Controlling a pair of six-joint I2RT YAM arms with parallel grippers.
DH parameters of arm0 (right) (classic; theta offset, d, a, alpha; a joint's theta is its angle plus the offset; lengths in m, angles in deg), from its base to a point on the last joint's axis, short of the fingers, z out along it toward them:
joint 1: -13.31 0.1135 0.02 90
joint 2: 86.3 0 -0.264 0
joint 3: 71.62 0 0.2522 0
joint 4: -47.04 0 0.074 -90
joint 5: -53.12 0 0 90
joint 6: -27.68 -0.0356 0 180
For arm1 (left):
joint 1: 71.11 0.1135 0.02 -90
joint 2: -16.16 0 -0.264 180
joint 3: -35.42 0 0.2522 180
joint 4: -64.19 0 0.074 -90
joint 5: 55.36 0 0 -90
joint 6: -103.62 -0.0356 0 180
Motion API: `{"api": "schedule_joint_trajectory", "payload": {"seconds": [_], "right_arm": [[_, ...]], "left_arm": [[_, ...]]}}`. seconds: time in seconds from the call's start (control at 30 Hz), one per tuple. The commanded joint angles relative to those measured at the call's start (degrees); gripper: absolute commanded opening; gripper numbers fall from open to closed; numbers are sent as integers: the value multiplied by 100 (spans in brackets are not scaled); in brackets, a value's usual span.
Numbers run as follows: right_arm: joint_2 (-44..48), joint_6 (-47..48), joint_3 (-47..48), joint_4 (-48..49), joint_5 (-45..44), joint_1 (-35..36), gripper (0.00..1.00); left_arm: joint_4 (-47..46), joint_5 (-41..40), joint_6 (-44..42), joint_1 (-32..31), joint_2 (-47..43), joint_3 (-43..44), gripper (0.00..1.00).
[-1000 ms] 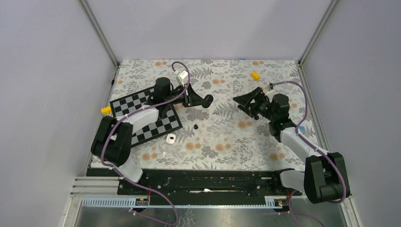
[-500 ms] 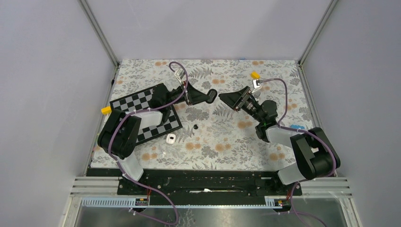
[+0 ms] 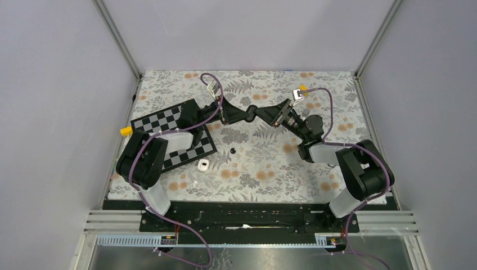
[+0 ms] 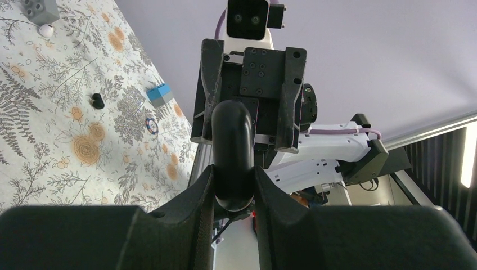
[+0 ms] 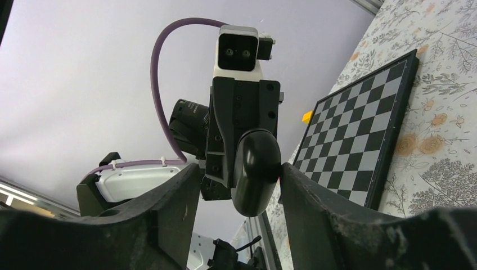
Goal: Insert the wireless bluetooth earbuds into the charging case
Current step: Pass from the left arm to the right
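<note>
The black charging case [image 3: 253, 111] is held in the air above the middle back of the flowered mat. My left gripper [image 3: 246, 115] is shut on its left end; in the left wrist view the case [image 4: 231, 147] sits clamped between my fingers. My right gripper [image 3: 265, 113] is open, its jaws standing either side of the case's other end [image 5: 256, 169], with a gap on the left. A black earbud [image 3: 232, 151] lies on the mat below and also shows in the left wrist view [image 4: 98, 101]. A white earbud-like piece [image 4: 46, 31] lies further off.
A checkerboard [image 3: 169, 135] lies at the left under my left arm. A small white oval object [image 3: 203, 164] lies at its near corner. Yellow blocks lie at the left edge [image 3: 126, 130] and back right [image 3: 304, 88]. A blue block [image 4: 159, 94] is on the mat.
My right arm has swung left and up to meet the left gripper. Its open jaws now flank the free end of the case. The left gripper has lifted the case straight up.
</note>
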State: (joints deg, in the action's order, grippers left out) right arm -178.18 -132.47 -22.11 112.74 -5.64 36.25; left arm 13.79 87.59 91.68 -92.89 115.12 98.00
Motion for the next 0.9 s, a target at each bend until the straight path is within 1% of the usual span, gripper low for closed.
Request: {"api": "schedule_joint_trajectory", "payload": {"seconds": [0.0,0.13,0.2,0.37,0.47,0.53,0.67,0.7,0.77,0.8,0.83,0.87], "right_arm": [[-147,-196,252,656,205,62,60],[-257,-276,336,729,233,62,50],[-316,-313,365,767,233,62,49],[-480,-448,439,910,297,70,50],[-534,-500,442,974,295,75,47],[-573,-536,456,1027,327,70,41],[-685,-677,474,1152,389,72,24],[-702,-695,484,1166,411,73,19],[-760,-754,513,1180,474,70,4],[-776,-795,541,1189,505,70,0],[-793,-824,555,1213,539,70,0],[-796,-845,558,1239,548,70,0]], "left_arm": [[-387,45,-32,16,-201,78,0],[-351,67,-53,16,-197,125,0],[-351,68,-55,16,-193,128,0],[-508,75,41,16,-163,119,0],[-598,85,106,16,-139,128,0],[-599,84,104,16,-148,124,0],[-570,6,72,16,-204,84,0],[-563,9,61,16,-214,80,0],[-535,17,45,18,-227,83,0],[-483,50,28,16,-228,96,1],[-446,111,17,16,-228,141,13],[-448,210,27,18,-216,193,28]]}}
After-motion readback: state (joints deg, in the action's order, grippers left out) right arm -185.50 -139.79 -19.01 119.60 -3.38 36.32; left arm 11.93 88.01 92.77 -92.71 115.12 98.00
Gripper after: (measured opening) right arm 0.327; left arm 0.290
